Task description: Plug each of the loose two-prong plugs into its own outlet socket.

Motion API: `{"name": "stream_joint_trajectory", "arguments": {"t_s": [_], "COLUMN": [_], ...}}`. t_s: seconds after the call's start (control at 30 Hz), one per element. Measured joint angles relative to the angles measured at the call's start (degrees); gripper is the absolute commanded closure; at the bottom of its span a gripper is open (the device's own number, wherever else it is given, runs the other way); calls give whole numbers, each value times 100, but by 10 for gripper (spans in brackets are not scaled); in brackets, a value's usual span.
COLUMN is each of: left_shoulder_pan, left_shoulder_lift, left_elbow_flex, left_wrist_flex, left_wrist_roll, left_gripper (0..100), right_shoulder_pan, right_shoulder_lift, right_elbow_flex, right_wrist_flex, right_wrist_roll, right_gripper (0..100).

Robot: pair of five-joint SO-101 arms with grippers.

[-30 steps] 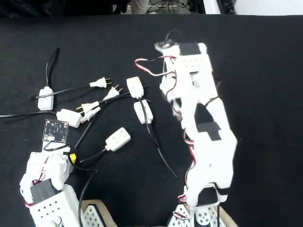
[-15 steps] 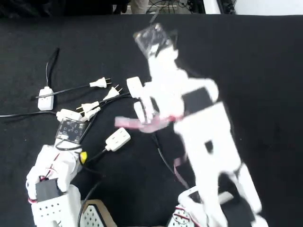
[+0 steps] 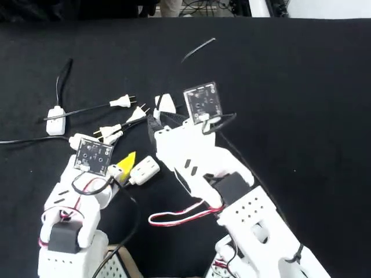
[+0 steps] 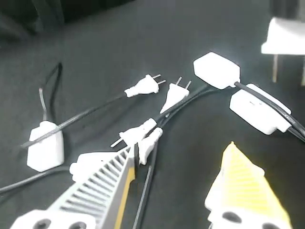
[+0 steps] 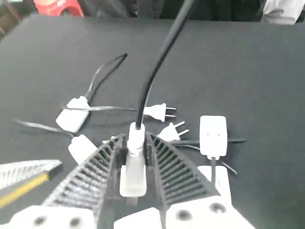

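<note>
My right gripper (image 5: 134,143) is shut on a white two-prong plug (image 5: 132,167), whose black cord (image 5: 159,62) rises away from it. In the high view this gripper (image 3: 155,124) hangs over the cluster of white sockets, next to one socket (image 3: 166,104). My left gripper (image 4: 181,148) is open, with its yellow finger (image 4: 238,183) and ribbed finger (image 4: 107,183) apart and nothing between them. It sits just short of two loose plugs (image 4: 138,136) lying side by side. Two more plugs (image 3: 122,102) (image 3: 137,113) lie farther out. A socket (image 3: 145,168) rests beside the left gripper (image 3: 120,162).
More white sockets lie at the left (image 3: 56,120) (image 3: 81,141), each on a black cord. The held cord's free end (image 3: 197,49) sticks up toward the far side. Black cloth (image 3: 301,87) covers the table, with open room on the right half.
The right arm swung up and left over the sockets with the plug in it. The left arm came forward toward the loose plugs and its fingers stayed apart.
</note>
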Motion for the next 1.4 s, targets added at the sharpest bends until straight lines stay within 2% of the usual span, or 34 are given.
{"name": "stream_joint_trajectory", "arguments": {"t_s": [0.13,0.4,0.67,0.9,1.1,1.4], "left_shoulder_pan": [246,782,695,668,492,448], "left_shoulder_lift": [9,9,9,18,18,18], "left_elbow_flex": [114,149,176,466,475,475], "left_wrist_flex": [-193,-343,-457,-712,-747,-747], "left_wrist_roll": [141,149,149,149,149,149], "left_gripper": [709,711,711,711,711,711], "right_shoulder_pan": [-53,-686,-756,-738,-738,-1143], "right_shoulder_lift": [0,0,-18,-26,-53,-114], "right_elbow_flex": [123,484,510,141,18,-105], "right_wrist_flex": [-220,-404,-255,844,1134,1415], "right_wrist_roll": [-246,-299,-299,-299,-220,62], "right_gripper": [987,987,987,987,987,987]}}
